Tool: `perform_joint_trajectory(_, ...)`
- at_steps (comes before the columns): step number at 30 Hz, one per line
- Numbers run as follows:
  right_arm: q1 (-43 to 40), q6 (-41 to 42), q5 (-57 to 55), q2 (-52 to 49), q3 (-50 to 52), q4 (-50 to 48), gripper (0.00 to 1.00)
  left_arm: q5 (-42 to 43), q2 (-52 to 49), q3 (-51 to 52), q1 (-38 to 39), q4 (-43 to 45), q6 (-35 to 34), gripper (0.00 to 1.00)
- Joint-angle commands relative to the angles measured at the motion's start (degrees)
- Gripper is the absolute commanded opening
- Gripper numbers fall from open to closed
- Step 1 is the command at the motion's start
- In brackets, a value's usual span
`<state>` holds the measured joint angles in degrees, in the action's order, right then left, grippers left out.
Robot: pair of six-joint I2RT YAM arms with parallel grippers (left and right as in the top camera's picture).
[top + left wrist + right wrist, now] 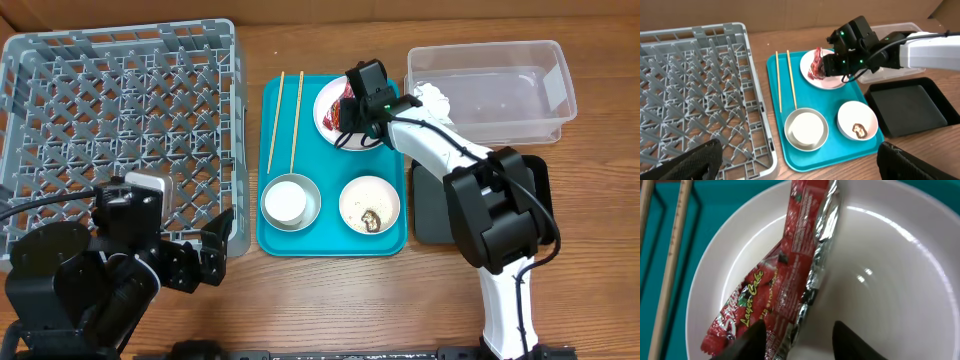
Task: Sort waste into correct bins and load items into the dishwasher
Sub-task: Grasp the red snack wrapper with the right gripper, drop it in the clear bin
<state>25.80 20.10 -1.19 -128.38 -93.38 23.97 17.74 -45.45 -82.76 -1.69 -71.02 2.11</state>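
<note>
The red-and-white wrapper [344, 108] lies on the round white plate [333, 128] at the back of the teal tray [390, 238]. My right gripper [352, 112] is low over the plate. In the right wrist view its open fingers [797, 340] straddle the wrapper's [785, 275] silver edge on the plate [885, 280]. Two chopsticks [285, 118] lie on the tray's left. A white cup [285, 200] sits in the metal bowl [312, 205]. The small white bowl [369, 203] holds a brown lump. My left gripper [190, 255] is open and empty near the dish rack's [120, 120] front corner.
The clear tub [500, 90] stands at the back right with a crumpled white piece [430, 95] at its left end. The black tray [428, 205] lies in front of it, partly under my right arm. The rack's wall borders the teal tray's left side.
</note>
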Motion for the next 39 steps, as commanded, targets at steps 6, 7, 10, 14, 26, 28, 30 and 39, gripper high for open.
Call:
perform_joint_trajectory(6,-0.66,1.20,2.43,0.76,-0.79,0.55,0.04,-0.33,-0.22,0.15,0.22,-1.55,0.92,1.00)
perform_joint_trajectory(7,-0.87,1.22,2.67,1.95,-0.83,1.53,0.04,-0.33,-0.24,0.15,0.22,-1.62,0.94,1.00)
perform_joint_trajectory(10,-1.38,1.14,2.80,6.97,-0.90,4.11,0.04,-0.33,-0.22,0.15,0.22,-1.62,0.94,1.00)
perform_joint_trajectory(14,-2.69,1.18,2.49,16.74,-0.90,7.54,0.04,-0.33,-0.24,0.15,0.22,-1.62,0.94,1.00)
perform_joint_trajectory(26,-14.62,1.18,-7.15,24.81,0.20,25.68,0.04,-0.33,-0.24,0.15,0.22,-1.62,0.92,1.00)
perform_joint_trajectory(28,-16.55,1.20,-7.06,23.30,0.59,25.57,0.04,-0.33,-0.24,0.15,0.22,-1.62,0.94,1.00)
perform_joint_trajectory(30,-17.77,1.18,-5.14,21.68,0.59,25.66,0.04,-0.33,-0.24,0.15,0.22,-1.62,0.94,1.00)
perform_joint_trajectory(39,-17.42,0.90,-1.53,23.28,-1.07,27.21,0.49,-0.11,-0.26,0.15,0.22,-1.62,0.87,1.00)
